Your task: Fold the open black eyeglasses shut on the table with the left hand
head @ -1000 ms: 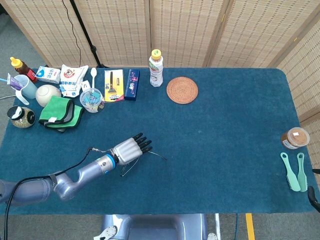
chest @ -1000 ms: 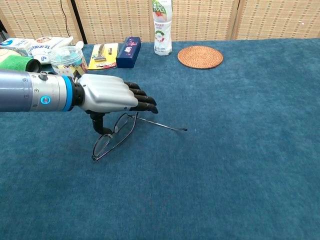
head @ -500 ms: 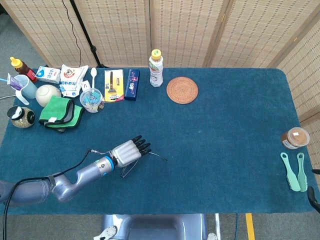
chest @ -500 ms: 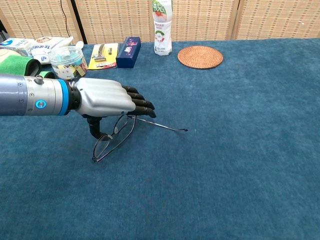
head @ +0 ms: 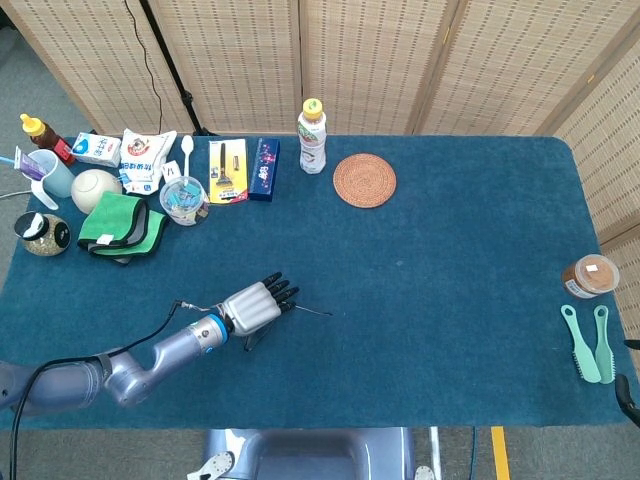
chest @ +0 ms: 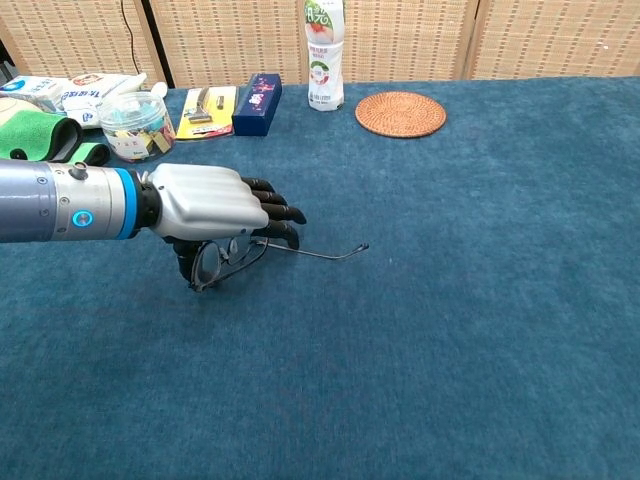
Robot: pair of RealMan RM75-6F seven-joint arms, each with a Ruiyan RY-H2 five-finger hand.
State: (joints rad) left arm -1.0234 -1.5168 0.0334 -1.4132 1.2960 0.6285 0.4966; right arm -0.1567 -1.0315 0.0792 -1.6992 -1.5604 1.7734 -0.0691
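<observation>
My left hand (chest: 210,205) lies palm down over the black eyeglasses (chest: 207,270) at the table's front left. Its thumb reaches down behind the lens frame and its dark fingers (chest: 275,215) rest on the near end of one temple. The lens frame is tipped up under the palm, not yet gripped between thumb and fingers. The free temple (chest: 322,253) sticks out to the right along the blue cloth. In the head view the left hand (head: 252,306) covers most of the eyeglasses (head: 313,312), with only thin wire showing. My right hand's fingertips show at the head view's right edge.
Along the far edge stand a drink bottle (head: 312,136), a woven coaster (head: 364,180), a dark blue box (head: 264,169), a razor pack (head: 228,171) and a clear tub (head: 184,199). A green cloth (head: 122,226) lies at the left. A jar (head: 590,276) and green brushes (head: 588,343) sit far right.
The left hand has lowered and drawn in over the glasses. The lens frame, flat on the cloth before, is now tipped up under the palm, and the free temple has shifted slightly toward the hand.
</observation>
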